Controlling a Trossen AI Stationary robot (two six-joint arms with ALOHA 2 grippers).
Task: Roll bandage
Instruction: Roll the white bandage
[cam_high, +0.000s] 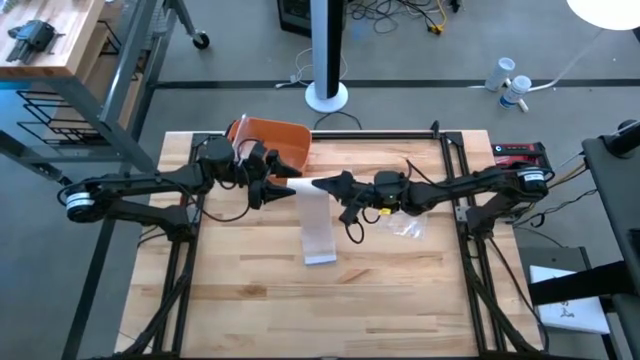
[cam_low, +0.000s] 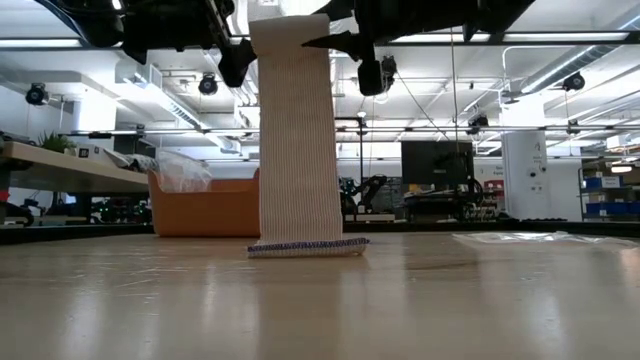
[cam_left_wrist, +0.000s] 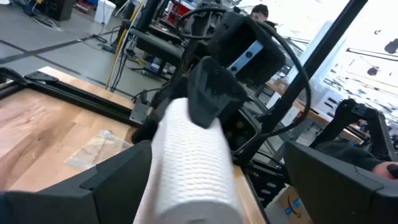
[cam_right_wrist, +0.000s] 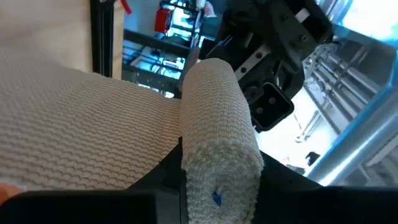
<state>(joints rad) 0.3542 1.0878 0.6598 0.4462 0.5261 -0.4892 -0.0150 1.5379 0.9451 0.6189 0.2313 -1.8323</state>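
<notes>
We are holding the bandage (cam_high: 318, 222) raised above the table (cam_high: 240, 290), its loose tail hanging down to the wood. Our right gripper (cam_high: 325, 185) is clenching one end of the roll, and our left gripper is open around the other. Behind sits an orange bin (cam_high: 275, 138).

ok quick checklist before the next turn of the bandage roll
1. Left gripper open around one end of the bandage roll: ok.
2. Right gripper on the other end: ok.
3. Roll held up off the table: ok.
4. Loose strip hangs straight, untwisted: ok.
5. Strip's end rests on the table, slack left to wind: ok.
6. Orange bin and plastic wrapper away from the strip: ok.
</notes>
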